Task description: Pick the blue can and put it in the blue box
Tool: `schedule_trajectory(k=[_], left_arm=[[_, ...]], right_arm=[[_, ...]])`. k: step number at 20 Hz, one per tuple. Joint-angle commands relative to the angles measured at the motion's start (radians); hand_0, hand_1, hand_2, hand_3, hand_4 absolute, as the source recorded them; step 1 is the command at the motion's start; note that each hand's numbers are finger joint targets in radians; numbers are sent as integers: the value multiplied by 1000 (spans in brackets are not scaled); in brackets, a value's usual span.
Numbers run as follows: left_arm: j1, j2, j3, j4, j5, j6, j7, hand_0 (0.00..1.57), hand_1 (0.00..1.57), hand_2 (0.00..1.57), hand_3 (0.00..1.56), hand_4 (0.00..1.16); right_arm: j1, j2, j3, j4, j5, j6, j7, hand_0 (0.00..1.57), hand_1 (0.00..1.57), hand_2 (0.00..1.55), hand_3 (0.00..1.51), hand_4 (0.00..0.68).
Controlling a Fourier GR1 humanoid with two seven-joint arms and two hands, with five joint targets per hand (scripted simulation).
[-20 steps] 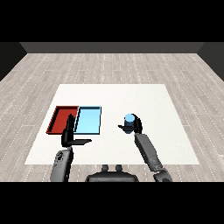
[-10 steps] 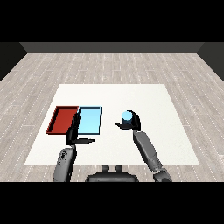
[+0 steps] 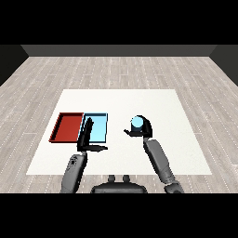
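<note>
Meanwhile, the right hand (image 3: 143,129), black-fingered at the end of its grey forearm, was curled round the small cylindrical blue can (image 3: 137,123), whose pale blue top faced the head view. Whether the can was lifted off the white table (image 3: 181,116) or touching it could not be told. It was to the right of the shallow light blue tray (image 3: 99,126), apart from it and not inside. That tray lay touching the shallow red tray (image 3: 69,126) on its left. The left hand (image 3: 87,135) held nothing, its fingers straight and pointing away over the left part of the light blue tray, thumb stretched out to the right.
</note>
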Motion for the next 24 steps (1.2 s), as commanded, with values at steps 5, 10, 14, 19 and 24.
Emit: schedule_trajectory(k=[5, 10, 14, 19, 24], left_arm=[[-6, -2, -113, 20, 33, 75, 1, 0, 0, 0, 0, 0], [-120, -2, -145, 122, 107, 104, 0, 0, 0, 0, 0, 0], [-112, -2, -147, 72, 96, 92, 41, 0, 0, 0, 0, 0], [-163, -2, -186, 197, 93, 127, -53, 0, 0, 0, 0, 0], [-145, -2, -250, 142, 99, 171, 18, 0, 0, 0, 0, 0]], right_arm=[[-10, 23, -24, -28, 34, 34, 11, 1450, 1450, 1462, 1358, 567], [8, -3, -27, -84, 41, 63, 47, 1472, 1472, 1473, 1382, 560], [-108, 23, -55, -3, 46, 48, 62, 1446, 1446, 1469, 1383, 562], [-33, 26, 33, -78, 31, 30, 37, 1443, 1443, 1468, 1389, 566], [-39, 27, 129, -98, -14, -47, 63, 1450, 1450, 1464, 1374, 550]])
